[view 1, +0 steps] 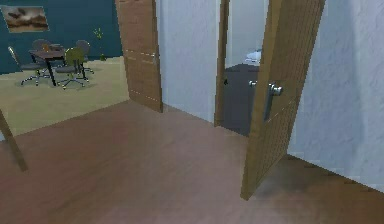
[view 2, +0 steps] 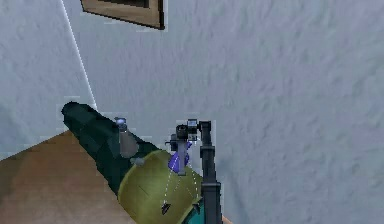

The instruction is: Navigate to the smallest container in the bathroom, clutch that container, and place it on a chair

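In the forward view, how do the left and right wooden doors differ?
The right door stands nearer and shows a silver handle; the left door stands farther back, its handle too small to tell. The left door edges the opening to the teal-walled room with chairs; the right door edges a dark doorway. Both are brown wood and open.

Door [view 1: 285, 80] was grained wood, its handle [view 1: 272, 89] looked like satin metal, floor [view 1: 130, 170] was smooth wood planking, wall [view 2: 290, 70] was rough matt plaster, picture frame [view 2: 125, 12] was wood, chair [view 1: 72, 62] legs looked metallic.
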You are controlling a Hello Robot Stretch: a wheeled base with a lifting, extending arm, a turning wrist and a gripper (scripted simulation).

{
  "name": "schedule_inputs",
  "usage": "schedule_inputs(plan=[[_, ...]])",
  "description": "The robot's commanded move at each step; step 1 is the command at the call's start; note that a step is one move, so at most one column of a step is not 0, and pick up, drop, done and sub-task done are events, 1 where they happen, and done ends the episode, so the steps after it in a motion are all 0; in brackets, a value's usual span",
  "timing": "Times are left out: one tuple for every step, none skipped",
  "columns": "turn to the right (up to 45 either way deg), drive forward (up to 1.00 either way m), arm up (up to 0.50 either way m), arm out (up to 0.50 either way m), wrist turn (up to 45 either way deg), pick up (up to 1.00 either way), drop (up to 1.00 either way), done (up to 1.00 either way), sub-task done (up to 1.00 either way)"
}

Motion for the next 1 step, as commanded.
schedule_inputs(plan=[[0.0, 0.00, 0.00, 0.00, 45.0, 0.00, 0.00, 0.00, 0.00]])
